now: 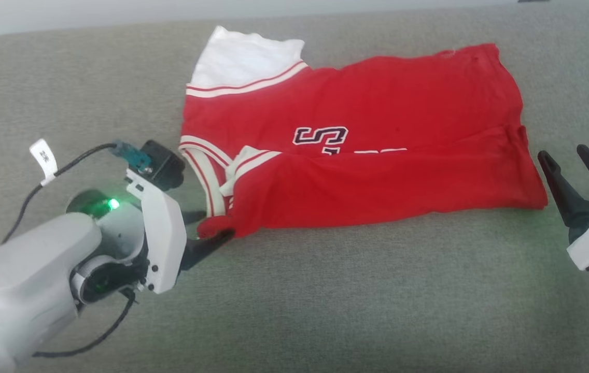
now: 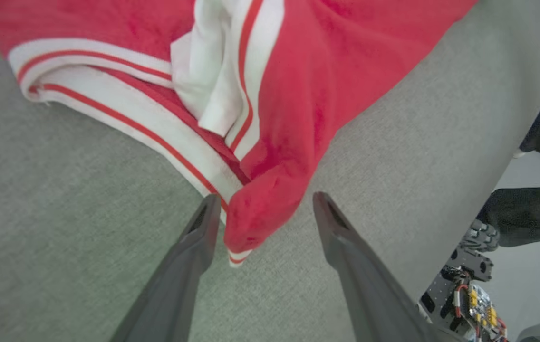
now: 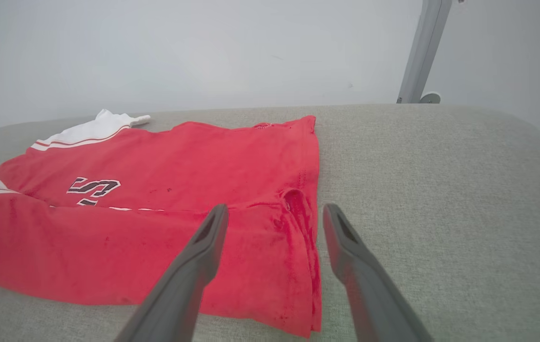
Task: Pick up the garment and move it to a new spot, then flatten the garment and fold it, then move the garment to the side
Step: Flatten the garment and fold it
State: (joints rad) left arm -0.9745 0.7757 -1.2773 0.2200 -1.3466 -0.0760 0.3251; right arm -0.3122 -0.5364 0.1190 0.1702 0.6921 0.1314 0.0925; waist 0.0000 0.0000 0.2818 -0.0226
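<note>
Garment (image 1: 367, 155) lies partly folded on the grey cushion (image 1: 325, 290), white sleeve ends to the left. Left gripper (image 2: 265, 197) fingers spread wide, straddling its near corner, unpinched. Right gripper (image 1: 562, 151) fingers wide, empty, just beside the hem.

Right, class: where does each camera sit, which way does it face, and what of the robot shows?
Head view: on the head, facing forward and down at the garment on the cushion; left gripper and right gripper show.
Left wrist view: along its fingers at the garment's striped corner.
Right wrist view: along its fingers at the hem.
Shared: the garment.
</note>
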